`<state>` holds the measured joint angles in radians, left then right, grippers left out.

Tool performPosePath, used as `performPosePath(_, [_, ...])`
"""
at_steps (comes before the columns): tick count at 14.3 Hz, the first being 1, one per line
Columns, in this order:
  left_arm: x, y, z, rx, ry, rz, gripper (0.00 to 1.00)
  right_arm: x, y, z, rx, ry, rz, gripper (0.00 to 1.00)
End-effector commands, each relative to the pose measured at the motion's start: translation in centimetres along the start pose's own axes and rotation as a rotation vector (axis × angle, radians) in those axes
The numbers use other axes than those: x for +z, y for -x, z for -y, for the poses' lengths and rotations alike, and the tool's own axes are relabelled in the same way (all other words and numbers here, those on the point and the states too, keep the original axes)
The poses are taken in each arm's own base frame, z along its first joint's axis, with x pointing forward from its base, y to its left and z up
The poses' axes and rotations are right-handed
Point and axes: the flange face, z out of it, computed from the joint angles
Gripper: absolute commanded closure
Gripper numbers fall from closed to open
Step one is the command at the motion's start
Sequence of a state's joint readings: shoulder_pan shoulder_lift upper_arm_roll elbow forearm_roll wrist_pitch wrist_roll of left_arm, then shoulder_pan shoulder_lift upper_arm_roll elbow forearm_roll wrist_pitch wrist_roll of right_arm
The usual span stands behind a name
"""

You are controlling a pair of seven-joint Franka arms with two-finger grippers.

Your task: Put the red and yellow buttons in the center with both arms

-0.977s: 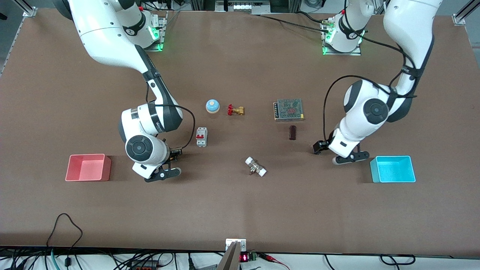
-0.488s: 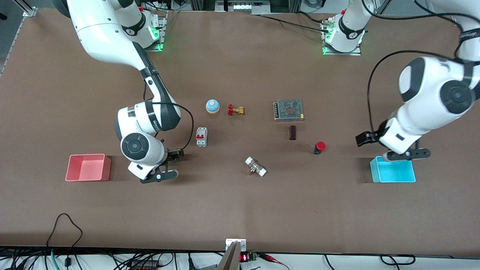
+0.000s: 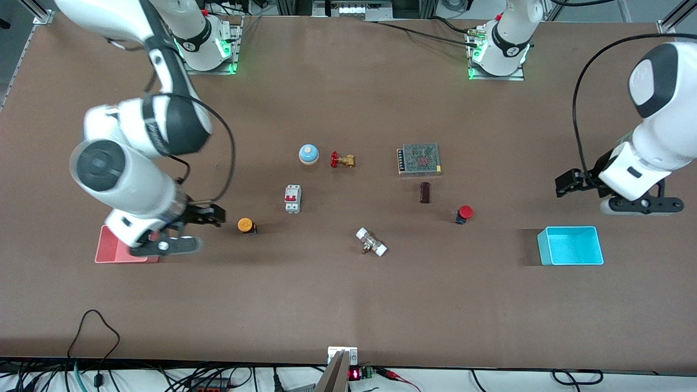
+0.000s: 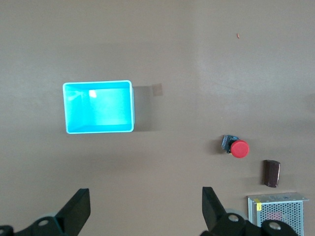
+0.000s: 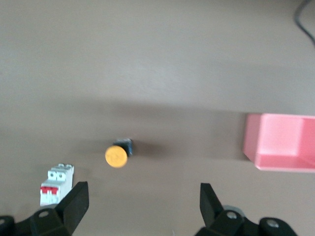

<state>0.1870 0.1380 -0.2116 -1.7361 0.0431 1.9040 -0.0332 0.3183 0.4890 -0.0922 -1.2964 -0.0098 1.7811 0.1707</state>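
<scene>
Buttons: 1 red point(image 3: 464, 213), 1 yellow point(image 3: 245, 225)

robotics lab, bench-mounted arms point(image 3: 141, 136), cable clutter point(image 3: 163, 375)

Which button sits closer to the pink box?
The yellow button: it sits toward the pink tray, while the red button sits toward the cyan tray.

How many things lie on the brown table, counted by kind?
Push buttons: 2, red-capped and orange-yellow
Square trays: 2, pink and cyan
Valves: 2, brass red-handled and white-ended
Other items: 4
Total: 10
</scene>
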Motion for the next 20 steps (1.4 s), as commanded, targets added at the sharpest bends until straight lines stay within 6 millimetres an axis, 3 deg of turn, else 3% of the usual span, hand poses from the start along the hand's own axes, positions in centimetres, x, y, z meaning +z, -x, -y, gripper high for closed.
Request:
performPosePath(1, [-2.2,1.3,0.4,0.035,-0.026,-0.001,0.0,-2.8,1.7,-4.1,0.068,-0.009,0.041,0.0])
performPosePath(4, [-4.3,2.4,1.1,0.03,-0.034,0.002,0.0,-6.2,2.9,-7.0,0.103,-0.013,0.026,0.0])
performPosePath(5, [-5.0,2.9,0.9,0.057,-0.034,0.007,0.0,-8.3,3.6,-9.7,0.142,-0.023,0.001,0.0])
performPosePath(6, [-5.5,3.5,0.9,0.07,-0.037,0.022,0.0,-9.1,4.5,-11.6,0.153,-0.025,0.005,0.0])
performPosePath(10, [-8.4,5.3,1.5,0.063,-0.031,0.0,0.0,-10.0,8.4,-19.1,0.029,-0.034,0.095,0.0])
performPosePath(13, [-10.0,6.4,2.7,0.026,0.032,-0.017,0.0,-11.4,9.4,-19.9,0.059,-0.034,0.084,0.0])
performPosePath(16, [-10.0,6.5,2.5,0.025,0.04,-0.014,0.0,-11.3,10.0,-19.5,0.093,-0.034,0.076,0.0])
performPosePath(20, [-10.0,6.0,2.7,0.022,0.041,-0.037,0.0,-10.3,12.4,-19.5,0.094,-0.037,0.037,0.0])
